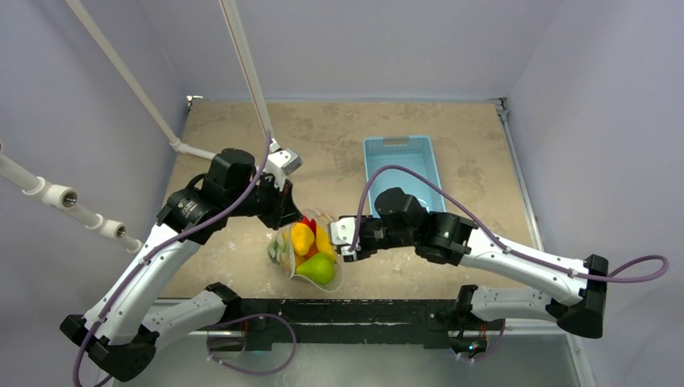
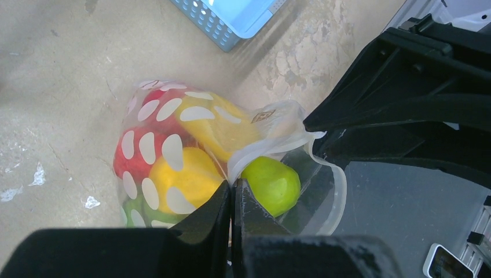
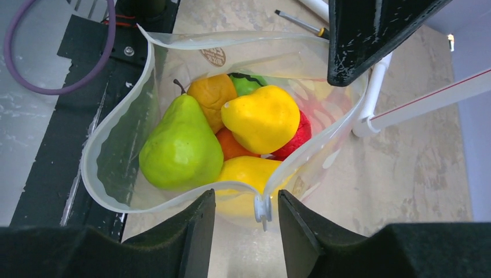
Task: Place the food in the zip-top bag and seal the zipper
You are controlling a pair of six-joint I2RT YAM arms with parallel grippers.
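The zip-top bag [image 1: 282, 250] stands near the table's front edge, its mouth wide and facing up. Inside it lies the food: a green pear [image 3: 180, 147], yellow fruits [image 3: 262, 119], an orange one [image 3: 211, 95] and a red one [image 2: 130, 157]. My left gripper [image 2: 233, 186] is shut on the far end of the bag's mouth edge, and it hangs over the bag's top in the top view [image 1: 298, 218]. My right gripper [image 3: 246, 204] is open. The zipper [image 3: 171, 200] runs toward its small white slider [image 3: 262, 209], which stands between the fingers with a gap on each side.
A light-blue basket [image 1: 401, 169] sits behind the right arm. White pipes [image 1: 56, 193] cross the left side. The black front rail [image 1: 347, 310] runs just below the bag. A thin tool [image 3: 301, 22] lies on the table beyond the bag.
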